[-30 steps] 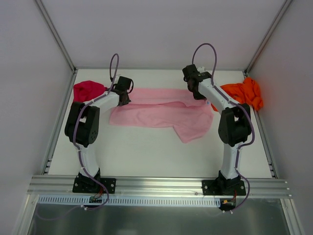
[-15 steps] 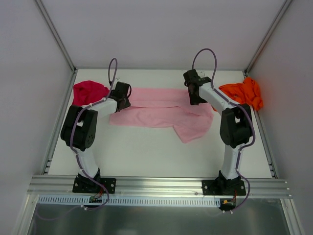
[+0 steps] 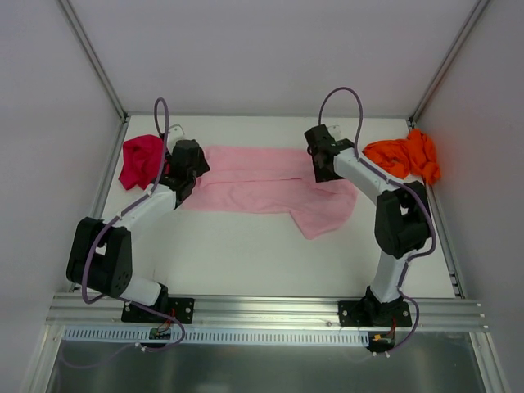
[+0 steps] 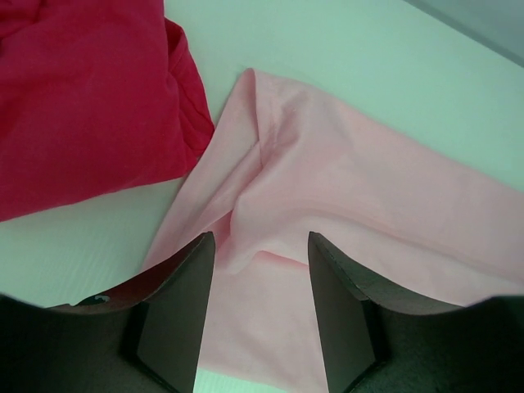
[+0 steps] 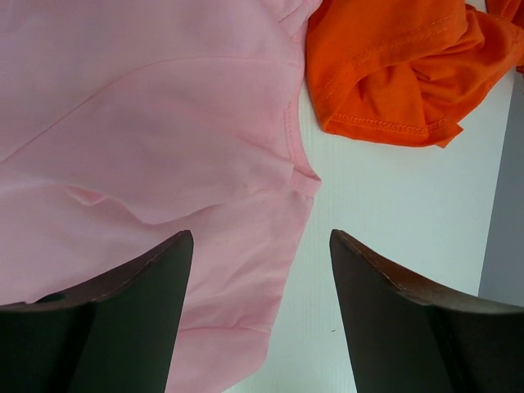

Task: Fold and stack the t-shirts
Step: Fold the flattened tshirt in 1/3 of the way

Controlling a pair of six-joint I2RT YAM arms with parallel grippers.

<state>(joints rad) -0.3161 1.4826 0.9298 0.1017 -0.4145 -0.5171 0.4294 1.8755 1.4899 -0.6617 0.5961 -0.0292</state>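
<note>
Light pink t-shirt (image 3: 262, 184) laid out left-right; left pincer (image 4: 260, 246) held over its left end, right pincer (image 5: 260, 246) over right, both wide, empty.

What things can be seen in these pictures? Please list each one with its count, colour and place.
light pink t-shirt: 1, light pink, spread across the far middle of the table
magenta-red t-shirt: 1, magenta-red, bunched at the far left, next to the pink one's left end
orange t-shirt: 1, bright orange, bunched at the far right
table: 1, white, under all three shirts
metal rail: 1, silver, along the near edge, where the arm bases sit
left gripper: 1, black, open, over the pink shirt's left end
right gripper: 1, black, open, over the pink shirt's right end
</note>
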